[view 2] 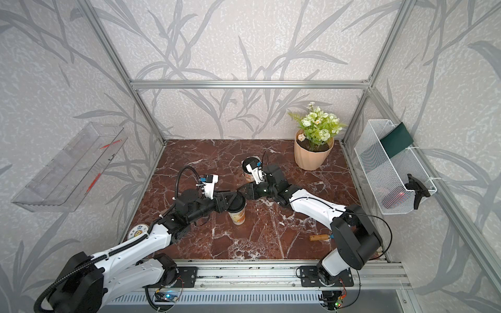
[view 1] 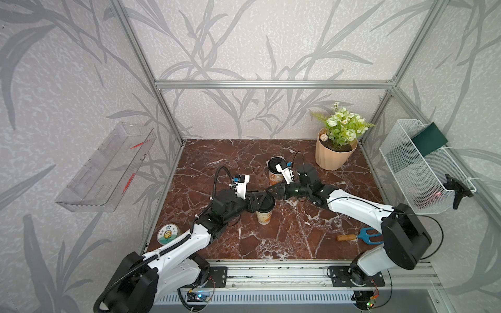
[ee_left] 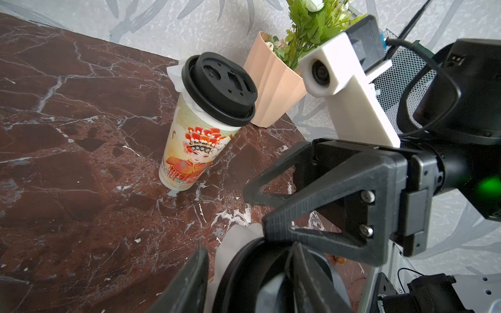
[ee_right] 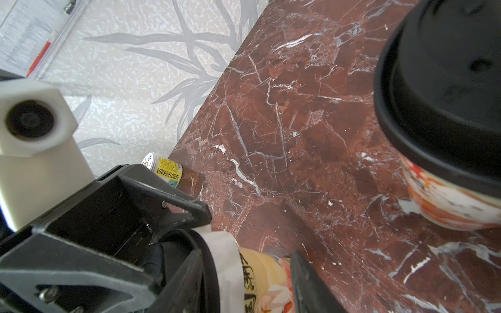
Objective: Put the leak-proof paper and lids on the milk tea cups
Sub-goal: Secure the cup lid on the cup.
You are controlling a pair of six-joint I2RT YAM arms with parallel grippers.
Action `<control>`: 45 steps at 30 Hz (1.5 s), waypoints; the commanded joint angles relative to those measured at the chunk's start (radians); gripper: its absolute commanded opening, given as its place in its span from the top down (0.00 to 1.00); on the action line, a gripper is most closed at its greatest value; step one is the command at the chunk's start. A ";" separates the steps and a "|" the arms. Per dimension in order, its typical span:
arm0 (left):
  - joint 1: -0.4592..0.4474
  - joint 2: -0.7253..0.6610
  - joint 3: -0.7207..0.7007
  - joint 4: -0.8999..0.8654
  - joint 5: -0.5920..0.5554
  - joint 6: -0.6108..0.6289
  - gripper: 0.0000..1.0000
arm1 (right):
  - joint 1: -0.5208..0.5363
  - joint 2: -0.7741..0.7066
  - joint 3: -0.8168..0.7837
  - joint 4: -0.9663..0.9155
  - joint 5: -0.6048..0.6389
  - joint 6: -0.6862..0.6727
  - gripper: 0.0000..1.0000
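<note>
Nearest, the left arm [view 1: 173, 252] reaches in from 7 o'clock past a printed tin [view 1: 168, 233] at the table's [view 1: 217, 154] 8 o'clock edge. At centre the left gripper [view 1: 257, 202] straddles the black lid [view 1: 269, 202] of the near milk tea cup [view 1: 264, 216], with leak-proof paper [ee_left: 238, 238] frilling out beneath that lid. The right gripper [view 1: 272, 189] meets the same lid from 2 o'clock. I cannot tell whether either pair of fingers clamps it or merely brackets it. The far milk tea cup [view 1: 274, 177], toward 12 o'clock, stands upright and lidded, with a second leak-proof paper [ee_left: 173, 78] poking out beneath its lid. A plant pot [view 1: 332, 157] sits at 1 o'clock and a garden fork [view 1: 360, 237] at 4.
</note>
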 commanded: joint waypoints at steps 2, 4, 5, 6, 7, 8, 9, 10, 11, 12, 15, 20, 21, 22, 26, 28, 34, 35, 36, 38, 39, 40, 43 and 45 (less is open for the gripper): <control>-0.001 0.067 -0.081 -0.267 -0.039 0.057 0.50 | 0.007 0.019 -0.064 -0.042 0.017 -0.027 0.48; 0.000 0.073 -0.080 -0.266 -0.037 0.057 0.50 | 0.008 0.018 -0.084 -0.062 0.039 -0.037 0.48; 0.000 0.076 -0.080 -0.263 -0.037 0.057 0.50 | 0.008 0.022 -0.093 -0.069 0.044 -0.041 0.48; 0.000 0.081 -0.080 -0.260 -0.034 0.055 0.50 | 0.009 0.026 -0.098 -0.081 0.055 -0.045 0.48; 0.000 0.086 -0.080 -0.256 -0.030 0.055 0.50 | 0.012 0.029 -0.102 -0.103 0.074 -0.053 0.49; 0.000 0.089 -0.079 -0.255 -0.029 0.054 0.50 | 0.015 0.030 -0.105 -0.117 0.088 -0.061 0.49; 0.000 0.093 -0.080 -0.255 -0.028 0.053 0.50 | 0.019 0.033 -0.111 -0.132 0.103 -0.069 0.49; 0.000 0.096 -0.081 -0.255 -0.028 0.053 0.50 | 0.023 0.034 -0.117 -0.146 0.114 -0.073 0.49; -0.001 0.099 -0.084 -0.255 -0.027 0.052 0.50 | 0.025 0.035 -0.122 -0.152 0.118 -0.075 0.49; 0.000 0.101 -0.088 -0.252 -0.027 0.051 0.50 | 0.029 0.035 -0.129 -0.160 0.125 -0.078 0.49; 0.000 0.111 -0.107 -0.238 -0.028 0.039 0.51 | 0.042 0.032 -0.141 -0.201 0.170 -0.085 0.49; -0.001 0.138 -0.161 -0.179 -0.029 0.012 0.53 | 0.092 0.030 -0.149 -0.274 0.271 -0.084 0.51; -0.002 0.150 -0.167 -0.167 -0.029 0.004 0.53 | 0.107 0.029 -0.155 -0.274 0.304 -0.076 0.51; -0.003 0.161 -0.172 -0.149 -0.025 -0.003 0.53 | 0.119 0.030 -0.158 -0.277 0.321 -0.072 0.51; -0.005 0.189 -0.183 -0.116 -0.029 -0.023 0.54 | 0.168 0.028 -0.177 -0.295 0.435 -0.047 0.51; -0.008 0.195 -0.188 -0.109 -0.034 -0.028 0.54 | 0.189 0.023 -0.197 -0.276 0.466 -0.029 0.51; -0.016 0.227 -0.188 -0.095 -0.041 -0.034 0.54 | 0.242 0.010 -0.234 -0.249 0.559 0.007 0.51; -0.017 0.231 -0.188 -0.093 -0.039 -0.034 0.54 | 0.246 0.003 -0.237 -0.245 0.566 0.009 0.51; -0.018 0.231 -0.185 -0.095 -0.040 -0.034 0.54 | 0.250 -0.004 -0.238 -0.246 0.576 0.010 0.51; -0.018 0.226 -0.184 -0.102 -0.040 -0.033 0.54 | 0.262 -0.020 -0.238 -0.254 0.619 0.013 0.51; -0.018 0.221 -0.181 -0.112 -0.042 -0.031 0.54 | 0.271 -0.030 -0.240 -0.252 0.639 0.014 0.51; -0.020 0.218 -0.177 -0.122 -0.044 -0.027 0.54 | 0.282 -0.040 -0.247 -0.245 0.663 0.021 0.51; -0.023 0.203 -0.170 -0.160 -0.058 -0.019 0.54 | 0.310 -0.056 -0.257 -0.231 0.722 0.029 0.51; -0.026 0.198 -0.163 -0.183 -0.060 -0.007 0.54 | 0.320 -0.065 -0.254 -0.242 0.759 0.037 0.49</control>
